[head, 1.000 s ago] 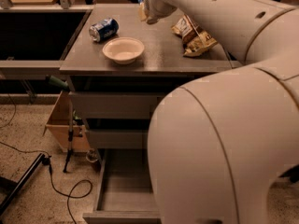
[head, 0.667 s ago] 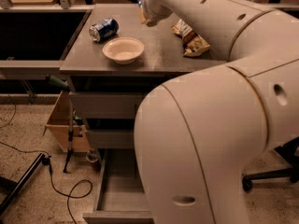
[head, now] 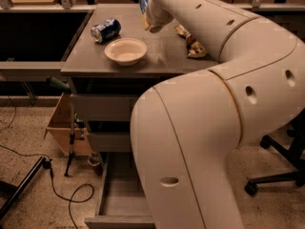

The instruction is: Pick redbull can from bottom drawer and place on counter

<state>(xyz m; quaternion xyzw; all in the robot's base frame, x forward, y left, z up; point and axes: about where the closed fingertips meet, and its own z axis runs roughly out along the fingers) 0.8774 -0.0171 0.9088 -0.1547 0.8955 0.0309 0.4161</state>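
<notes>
Grey counter is seen from above, with speckled tan floor below it. Gripper is held low over the counter's far part, at 12 o'clock in the view, pointing down. Whether it is clenched or released cannot be told; it is hidden by the wrist. A blue-and-silver sliver of the can is seen against the gripper's 11 o'clock side, touching it; most of the can is covered. Whether the can rests on the counter or is lifted cannot be told.

A white bowl is set upright at 7 o'clock of the gripper, near it. A wider blue can is laid on its side at 9 o'clock, just beyond the bowl. Snack bags are lying at 4 o'clock, partly covered by the arm.

The arm is filling the right and lower view. Bottom drawer is pulled out at 6 o'clock; the shown part holds nothing. Two upper drawers are seen above it. A cardboard box and a cable are on the floor at 8 o'clock.
</notes>
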